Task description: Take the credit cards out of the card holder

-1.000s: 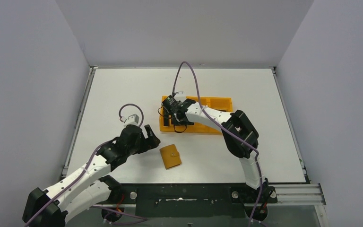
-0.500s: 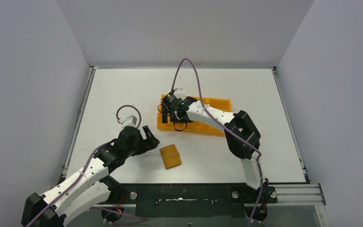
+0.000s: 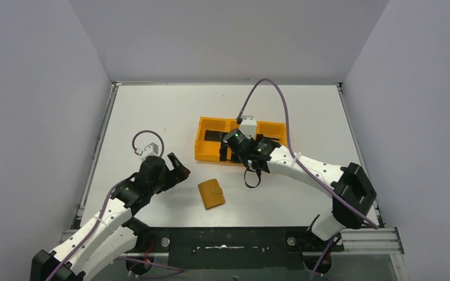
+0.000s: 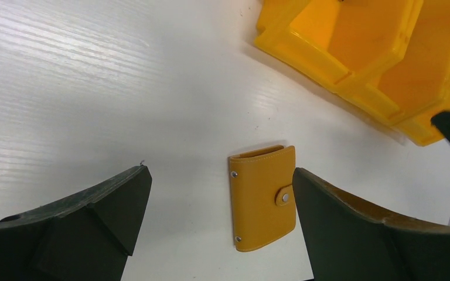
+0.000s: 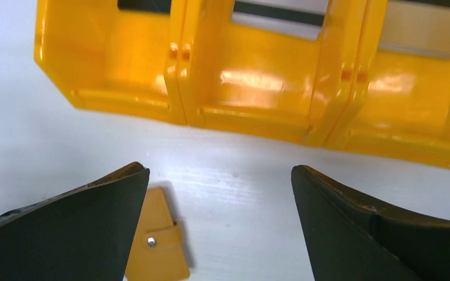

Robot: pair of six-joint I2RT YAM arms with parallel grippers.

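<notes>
The tan-orange card holder lies folded and snapped shut on the white table, near the front. In the left wrist view the card holder shows between my open fingers, close to the right one and untouched. My left gripper hovers open to its left. My right gripper stands open and empty over the table at the tray's near wall, with the card holder low on the left. A dark credit card lies in the tray's left compartment. Two more card edges show in the other compartments.
The bright orange three-compartment tray sits mid-table behind the card holder. Grey walls close in the table on the left, right and back. Purple cables loop above both wrists.
My right arm has drawn back from over the tray's left compartment, moving right and nearer. My left gripper has slid a little left and opened wider. The card holder has not moved.
</notes>
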